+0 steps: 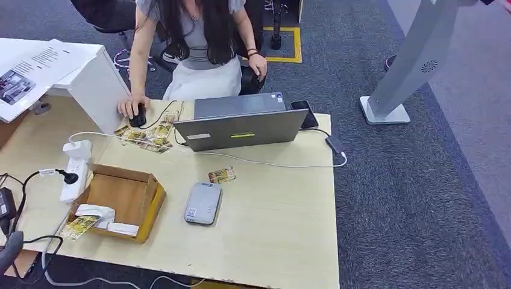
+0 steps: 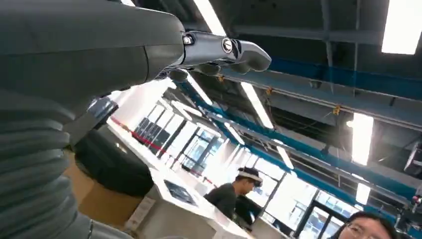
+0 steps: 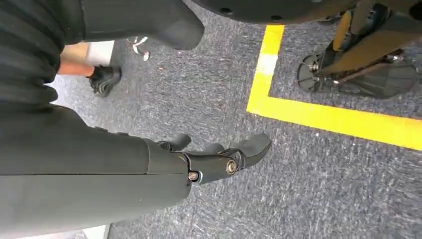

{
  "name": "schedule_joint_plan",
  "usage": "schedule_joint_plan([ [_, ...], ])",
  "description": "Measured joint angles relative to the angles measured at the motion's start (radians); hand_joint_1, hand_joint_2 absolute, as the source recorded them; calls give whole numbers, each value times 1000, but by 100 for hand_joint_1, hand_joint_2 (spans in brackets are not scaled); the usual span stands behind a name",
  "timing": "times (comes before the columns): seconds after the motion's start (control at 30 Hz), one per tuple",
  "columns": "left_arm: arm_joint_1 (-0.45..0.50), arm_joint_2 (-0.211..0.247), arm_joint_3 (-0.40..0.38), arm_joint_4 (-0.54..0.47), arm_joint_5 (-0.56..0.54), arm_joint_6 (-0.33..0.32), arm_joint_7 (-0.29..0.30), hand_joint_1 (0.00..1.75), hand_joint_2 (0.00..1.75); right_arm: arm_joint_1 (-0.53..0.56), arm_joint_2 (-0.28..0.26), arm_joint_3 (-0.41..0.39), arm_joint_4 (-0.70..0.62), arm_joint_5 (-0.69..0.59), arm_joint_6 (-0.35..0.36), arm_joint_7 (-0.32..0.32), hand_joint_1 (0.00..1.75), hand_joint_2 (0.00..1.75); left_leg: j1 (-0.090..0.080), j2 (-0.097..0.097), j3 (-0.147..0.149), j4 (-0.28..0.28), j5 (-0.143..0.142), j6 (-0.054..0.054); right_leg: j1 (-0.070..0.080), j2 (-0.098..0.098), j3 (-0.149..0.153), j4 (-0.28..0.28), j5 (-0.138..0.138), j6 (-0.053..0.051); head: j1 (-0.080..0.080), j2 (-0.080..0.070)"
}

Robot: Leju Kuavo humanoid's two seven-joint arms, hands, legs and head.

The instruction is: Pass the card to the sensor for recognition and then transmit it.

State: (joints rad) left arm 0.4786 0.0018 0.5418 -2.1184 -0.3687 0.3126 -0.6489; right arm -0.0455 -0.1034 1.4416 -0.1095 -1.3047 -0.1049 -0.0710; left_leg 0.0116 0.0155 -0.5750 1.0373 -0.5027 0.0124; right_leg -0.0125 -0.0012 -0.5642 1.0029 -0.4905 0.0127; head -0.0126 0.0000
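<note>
On the near part of the counter (image 1: 283, 235), just this side of the laptop (image 1: 241, 127), lies the grey card reader (image 1: 203, 203), and this reader serves as the landmark for everything else. Just beyond its far corner, flat on the wood and apart from it, rests a single card (image 1: 222, 175). It looks thin, light and stiff, probably slick-faced, so lying flush it offers no lip; my guess is that an edge pinch after sliding or tipping it would work best. Left of the reader sits an open cardboard box (image 1: 117, 201) with another card (image 1: 80, 226) at its near corner. Farther off and to the left, more cards (image 1: 144, 136) are spread beside a person's hand (image 1: 131, 107) on a mouse.

The left hand (image 2: 219, 52) points toward the ceiling, fingers (image 2: 249, 52) loosely extended, holding nothing. The right hand (image 3: 219, 159) hangs over carpet, fingers (image 3: 254, 147) slightly curled, also holding nothing.
</note>
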Motion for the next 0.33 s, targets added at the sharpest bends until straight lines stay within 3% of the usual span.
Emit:
schedule_joint_plan([
  [0.13,4,-119,76,-59,192,-180,0,0,175,4,9,-5,0,-19,-13,-19,0,175,0,-1,2,0,1,0,0,-1,2,0,0,0,1,0],
  [0.2,-36,-194,162,-49,316,-293,0,0,175,9,14,-8,1,-27,-18,-26,0,175,0,-2,2,0,1,0,0,-2,3,0,0,0,1,0],
  [0.33,-66,-271,270,-41,354,-326,0,0,175,16,20,-15,2,-30,-18,-29,0,175,0,-3,3,0,1,0,0,-3,3,0,0,0,1,0],
])
